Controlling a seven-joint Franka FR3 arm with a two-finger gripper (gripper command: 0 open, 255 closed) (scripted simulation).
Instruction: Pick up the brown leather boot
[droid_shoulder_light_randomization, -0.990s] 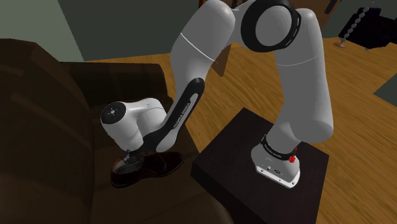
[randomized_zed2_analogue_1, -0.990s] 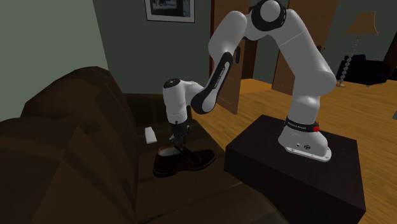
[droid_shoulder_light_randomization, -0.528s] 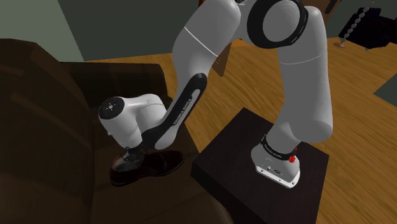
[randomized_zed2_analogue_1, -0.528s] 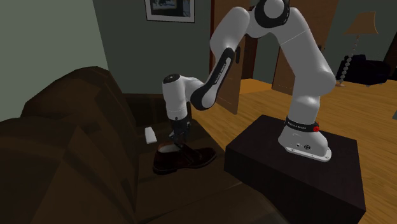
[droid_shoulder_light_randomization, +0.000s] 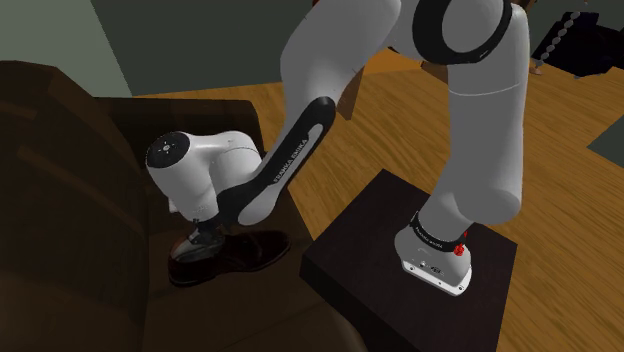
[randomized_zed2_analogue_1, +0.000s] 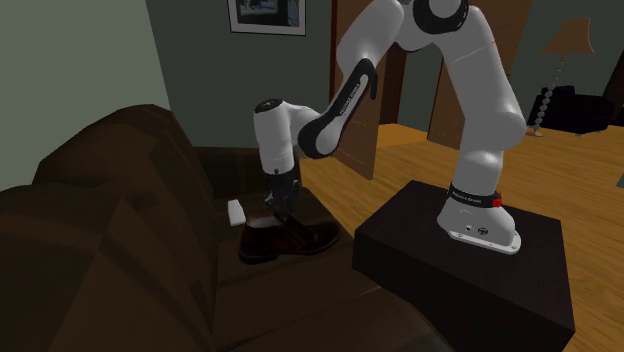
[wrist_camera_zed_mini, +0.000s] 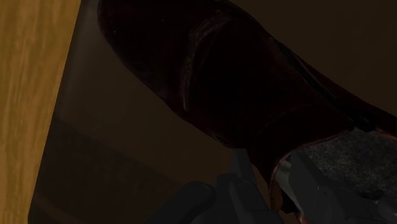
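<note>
clasping the brown leather boot by its collar rim in clenched jaws, likely for a sure hold, a little above the brown sofa.

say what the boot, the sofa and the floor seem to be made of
Boot: dark reddish-brown and smooth, with soft glossy highlights in the wrist view, so probably polished leather.
Sofa: dark brown and matte, with no weave or shine to read; it could be leather or fabric.
Floor: orange-brown with plank lines, apparently wood.
</note>
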